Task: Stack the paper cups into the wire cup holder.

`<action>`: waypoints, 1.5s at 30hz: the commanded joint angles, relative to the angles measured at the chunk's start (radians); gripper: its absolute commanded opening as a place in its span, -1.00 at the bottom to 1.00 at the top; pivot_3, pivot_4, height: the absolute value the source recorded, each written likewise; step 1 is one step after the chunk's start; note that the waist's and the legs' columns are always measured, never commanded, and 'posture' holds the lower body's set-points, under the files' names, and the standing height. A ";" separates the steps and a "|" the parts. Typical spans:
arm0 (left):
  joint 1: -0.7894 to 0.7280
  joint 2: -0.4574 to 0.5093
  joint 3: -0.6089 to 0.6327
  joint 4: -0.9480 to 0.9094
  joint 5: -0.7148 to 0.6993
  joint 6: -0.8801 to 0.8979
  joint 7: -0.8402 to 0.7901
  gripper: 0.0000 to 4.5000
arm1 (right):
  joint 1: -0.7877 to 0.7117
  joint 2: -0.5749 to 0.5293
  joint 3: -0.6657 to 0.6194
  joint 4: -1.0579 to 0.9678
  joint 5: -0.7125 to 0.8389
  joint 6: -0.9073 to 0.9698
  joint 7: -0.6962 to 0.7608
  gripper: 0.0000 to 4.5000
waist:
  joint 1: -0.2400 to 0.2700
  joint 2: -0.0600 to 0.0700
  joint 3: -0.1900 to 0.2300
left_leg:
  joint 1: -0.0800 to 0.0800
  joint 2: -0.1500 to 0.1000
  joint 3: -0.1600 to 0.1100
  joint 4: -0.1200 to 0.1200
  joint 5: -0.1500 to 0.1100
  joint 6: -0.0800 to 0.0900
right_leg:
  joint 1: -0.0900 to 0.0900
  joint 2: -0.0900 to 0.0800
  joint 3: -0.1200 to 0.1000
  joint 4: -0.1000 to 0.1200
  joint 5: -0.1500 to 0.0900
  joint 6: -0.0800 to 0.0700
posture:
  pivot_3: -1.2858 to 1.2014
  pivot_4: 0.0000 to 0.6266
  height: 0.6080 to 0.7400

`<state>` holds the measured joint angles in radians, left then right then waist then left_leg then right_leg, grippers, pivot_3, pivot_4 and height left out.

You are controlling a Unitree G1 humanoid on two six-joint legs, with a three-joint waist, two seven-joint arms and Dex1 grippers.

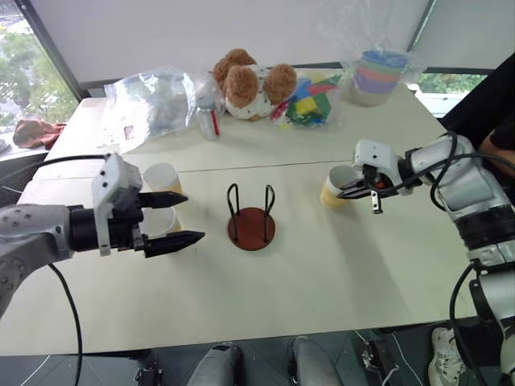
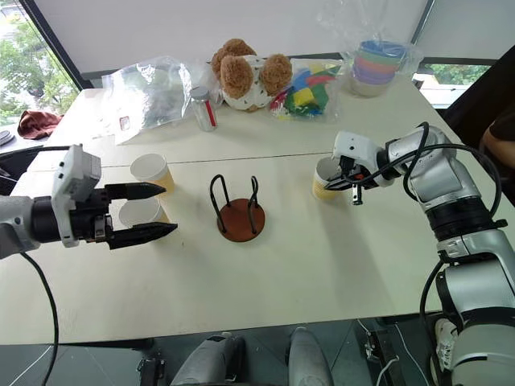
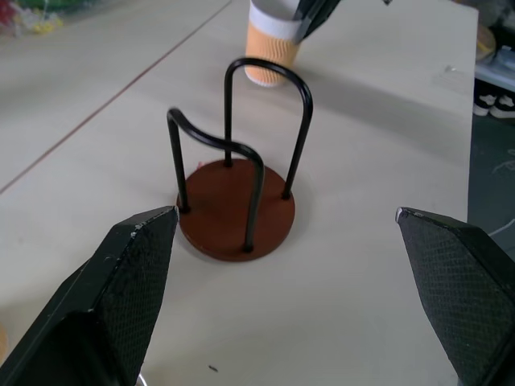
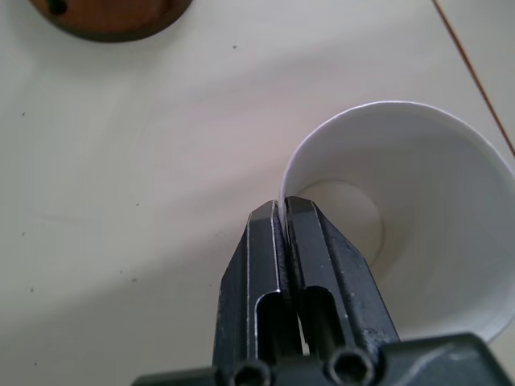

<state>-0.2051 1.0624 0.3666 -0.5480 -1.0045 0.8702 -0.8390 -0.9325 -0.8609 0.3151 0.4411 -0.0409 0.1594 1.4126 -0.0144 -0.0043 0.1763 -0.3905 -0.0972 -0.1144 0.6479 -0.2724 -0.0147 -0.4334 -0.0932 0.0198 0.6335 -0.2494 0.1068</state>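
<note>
Step in hand: first cup pinched at its rim, ready to carry to the wire cup holder (image 1: 251, 217).

Right gripper (image 4: 284, 211): clenched on the wall of one paper cup (image 2: 325, 179), one finger inside the rim and one outside, the wall nipped between them. That cup stands on the desk (image 1: 322, 273) to the right of the holder, well apart from it. The right arm reaches in from the holder's right, forearm bent inward, gripper slanted downward onto the near edge of the rim.

Left gripper (image 1: 179, 217): released, fingers spread wide, nothing between them. It hovers to the left of the holder, pointing toward it, roughly level. Two more paper cups (image 2: 151, 170) stand left of the holder, just beside and behind this gripper.

Holder: upright, round brown base flat on the desk, black wire loops empty.

Handling note, as judgement: a single-wall pinch will likely let the cup swing or buckle, so a straight lift clear of the desk before travel seems wise. The cup should arrive above the loops base-down and upright, then descend between the wires. Catching the cup's base on a wire top could tip the light holder.
</note>
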 commanded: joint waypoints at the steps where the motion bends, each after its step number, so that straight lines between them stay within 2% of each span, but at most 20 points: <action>1: 0.013 0.025 0.043 -0.002 0.015 0.001 -0.009 1.00 | -0.102 -0.005 -0.007 0.021 -0.022 -0.054 0.043 -0.99 | -0.004 0.000 0.000 | 0.000 0.000 0.000 0.000 0.000 0.000 | 0.000 0.000 0.000 0.000 0.000 0.000 | 0.03 -0.52 1.00; 7: 0.107 0.077 0.076 0.047 0.122 -0.039 -0.079 1.00 | -0.459 0.052 -0.007 0.186 -0.018 -0.144 0.161 -0.99 | -0.022 0.005 0.003 | 0.000 0.001 0.003 -0.002 0.000 -0.001 | -0.004 0.002 0.004 0.003 0.000 0.000 | 0.03 -0.52 1.00; 10: 0.136 0.075 0.092 0.038 0.141 -0.045 -0.093 1.00 | -0.544 0.072 0.103 0.131 0.163 -0.124 0.202 -0.99 | -0.027 0.004 0.003 | 0.000 0.005 0.002 -0.002 -0.002 -0.004 | -0.004 0.006 0.003 0.002 0.000 0.000 | 0.03 -0.52 1.00; 14: 0.145 0.055 0.101 0.011 0.137 -0.038 -0.075 1.00 | -0.550 0.093 0.215 0.047 0.356 -0.085 0.202 -0.99 | -0.028 0.002 0.002 | 0.000 0.006 0.002 0.000 -0.004 -0.005 | -0.003 0.006 0.003 0.001 0.000 0.000 | 0.03 -0.52 1.00; 20: 0.161 0.026 0.114 -0.045 0.122 -0.013 -0.031 1.00 | -0.559 0.105 0.365 0.035 0.458 -0.179 0.202 -0.99 | -0.021 0.003 0.002 | -0.001 0.005 0.002 0.001 -0.004 -0.005 | -0.004 0.005 0.003 0.002 0.000 0.000 | 0.03 -0.52 1.00; 31: 0.148 0.026 0.121 -0.053 0.111 0.005 -0.007 1.00 | -0.631 0.200 0.423 0.097 0.518 -0.215 0.202 -0.99 | -0.028 0.003 0.002 | -0.001 0.006 0.005 0.001 -0.004 -0.005 | -0.010 0.005 0.003 0.012 0.000 -0.001 | 0.03 -0.52 1.00; 38: 0.128 0.029 0.103 -0.037 0.119 0.000 -0.011 1.00 | -0.644 0.181 0.491 0.058 0.590 -0.193 0.202 -0.99 | -0.026 0.003 0.002 | -0.001 0.006 0.005 0.002 -0.004 -0.005 | -0.010 0.005 0.003 0.012 0.000 -0.001 | 0.03 -0.52 1.00; 45: 0.082 0.022 0.056 -0.018 0.129 -0.006 -0.008 1.00 | -0.657 0.251 0.539 0.163 0.552 -0.228 0.202 -0.99 | -0.030 0.003 0.002 | -0.001 0.006 0.005 0.002 -0.004 -0.005 | -0.011 0.005 0.003 0.013 0.000 -0.001 | 0.03 -0.52 1.00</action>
<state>-0.1090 1.0841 0.4128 -0.5627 -0.8807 0.8792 -0.8460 -1.5433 -0.6187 0.8616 0.5889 0.5155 -0.0475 1.6128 -0.0441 -0.0016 0.1783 -0.3912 -0.0914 -0.1095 0.6498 -0.2760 -0.0201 -0.4442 -0.0880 0.0230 0.6473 -0.2495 0.1062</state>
